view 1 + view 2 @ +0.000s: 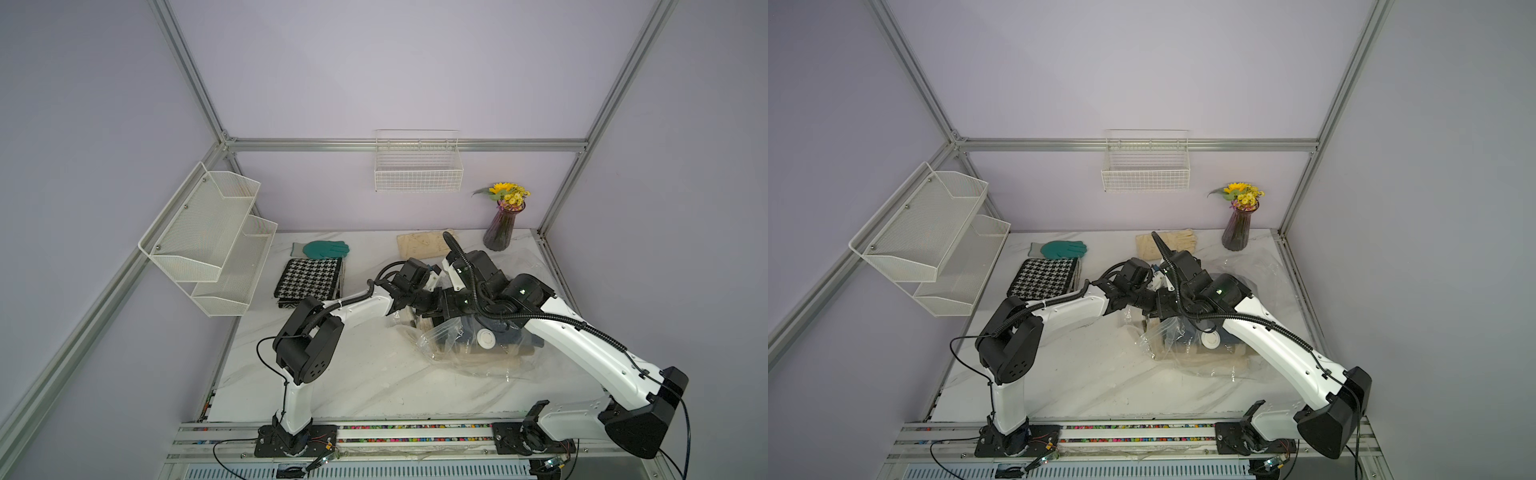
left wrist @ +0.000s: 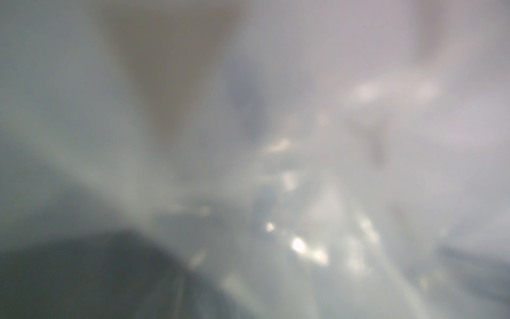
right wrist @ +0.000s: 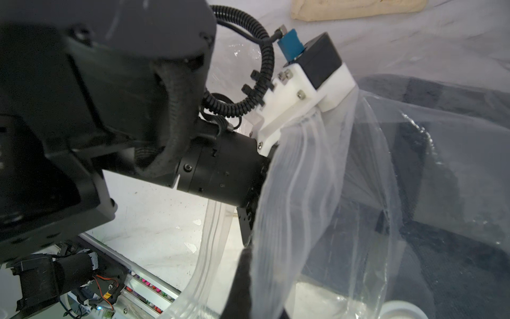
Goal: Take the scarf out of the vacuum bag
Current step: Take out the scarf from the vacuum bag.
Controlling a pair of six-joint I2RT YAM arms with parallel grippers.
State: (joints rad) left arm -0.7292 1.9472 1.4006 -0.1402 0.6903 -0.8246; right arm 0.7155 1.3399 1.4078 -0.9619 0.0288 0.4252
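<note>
The vacuum bag (image 1: 478, 368) is lying crumpled on the right half of the table (image 1: 332, 374) with its white valve cap (image 1: 485, 338) facing up. The scarf (image 3: 455, 179), a dark folded cloth, is sitting inside it and showing only dimly through the plastic. In both top views the two arms are crossing over the bag's mouth and hiding it. The left gripper (image 3: 289, 212) is poking in through that mouth. The plastic is veiling its fingers in the right wrist view, and the left wrist view is giving only a grey blur, so I cannot tell whether it is holding anything. The right gripper (image 3: 242, 265) is showing only as a dark finger cut off at the picture's edge; it is closed, pinching the bag's upper lip and holding it raised. A checked cloth (image 1: 309, 282), a green glove (image 1: 326, 248) and a vase (image 1: 500, 228) are resting well apart from the bag, and a beige glove (image 1: 417, 246) is lying partly hidden behind a cable
</note>
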